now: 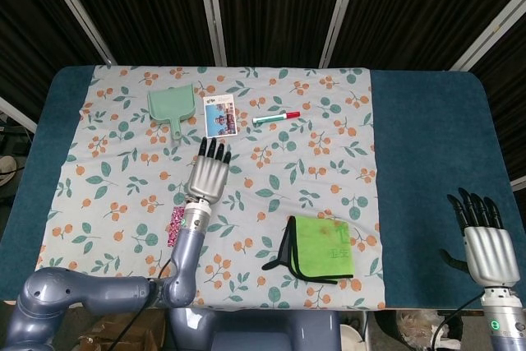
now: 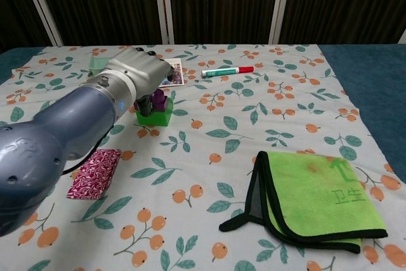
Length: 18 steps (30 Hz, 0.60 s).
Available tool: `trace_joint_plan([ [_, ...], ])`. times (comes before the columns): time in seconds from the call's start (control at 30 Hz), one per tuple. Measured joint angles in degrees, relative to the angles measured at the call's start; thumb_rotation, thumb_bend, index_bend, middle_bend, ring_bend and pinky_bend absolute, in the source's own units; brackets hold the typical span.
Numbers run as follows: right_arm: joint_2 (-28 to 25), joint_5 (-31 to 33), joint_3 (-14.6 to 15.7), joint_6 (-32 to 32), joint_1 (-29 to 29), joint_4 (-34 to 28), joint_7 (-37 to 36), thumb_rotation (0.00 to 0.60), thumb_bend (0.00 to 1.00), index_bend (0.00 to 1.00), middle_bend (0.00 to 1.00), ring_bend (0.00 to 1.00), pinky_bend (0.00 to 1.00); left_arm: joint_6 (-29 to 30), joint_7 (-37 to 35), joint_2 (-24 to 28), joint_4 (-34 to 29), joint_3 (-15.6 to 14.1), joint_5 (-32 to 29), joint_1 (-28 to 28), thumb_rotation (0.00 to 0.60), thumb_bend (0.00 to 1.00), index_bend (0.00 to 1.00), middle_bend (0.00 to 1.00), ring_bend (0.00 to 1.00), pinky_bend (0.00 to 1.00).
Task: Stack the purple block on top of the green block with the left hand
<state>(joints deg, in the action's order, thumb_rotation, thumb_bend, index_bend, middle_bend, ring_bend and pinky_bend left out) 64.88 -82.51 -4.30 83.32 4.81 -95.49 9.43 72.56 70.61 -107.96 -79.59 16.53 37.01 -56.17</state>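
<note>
In the chest view the purple block (image 2: 158, 99) sits on top of the green block (image 2: 155, 117) on the flowered cloth. My left hand (image 2: 130, 75) hovers just over and to the left of them, with dark fingertips (image 2: 144, 107) reaching down beside the purple block. In the head view my left hand (image 1: 208, 177) shows straight, spread fingers and covers both blocks. My right hand (image 1: 486, 246) is held above the table's near right corner, fingers apart and holding nothing.
A green folded cloth (image 2: 317, 198) lies at the front right. A pink patterned pouch (image 2: 94, 172) lies under my left forearm. At the back are a green dustpan (image 1: 171, 104), a photo card (image 1: 219, 114) and a red-capped marker (image 1: 276, 117).
</note>
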Motion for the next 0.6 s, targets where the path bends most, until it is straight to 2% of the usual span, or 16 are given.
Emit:
trace_joint_plan([
  [0.17,0.0,0.1,-0.1,0.0,0.0,-0.1,0.0,0.6,0.17,0.1,0.05,0.01,0.06,0.4,-2.0,3.8,-3.2,-2.1,2.5,2.0,0.6,0.42,0.03,0.03,0.0,0.0],
  [0.33,0.0,-0.4,0.2,0.0,0.0,-0.3,0.2,0.6,0.17,0.1,0.05,0.01,0.05,0.7,-3.8,7.1,-4.7,-4.2,3.4,4.1,0.6,0.42,0.01,0.0,0.0,0.0],
  [0.6,0.3,-0.2,0.2,-0.3,0.2,-0.5,0.8,0.6,0.17,0.1,0.05,0.01,0.06,-2.9,-6.6,6.2,-0.1,-7.5,4.8,5.3,0.6,0.42,0.0,0.0,0.0,0.0],
])
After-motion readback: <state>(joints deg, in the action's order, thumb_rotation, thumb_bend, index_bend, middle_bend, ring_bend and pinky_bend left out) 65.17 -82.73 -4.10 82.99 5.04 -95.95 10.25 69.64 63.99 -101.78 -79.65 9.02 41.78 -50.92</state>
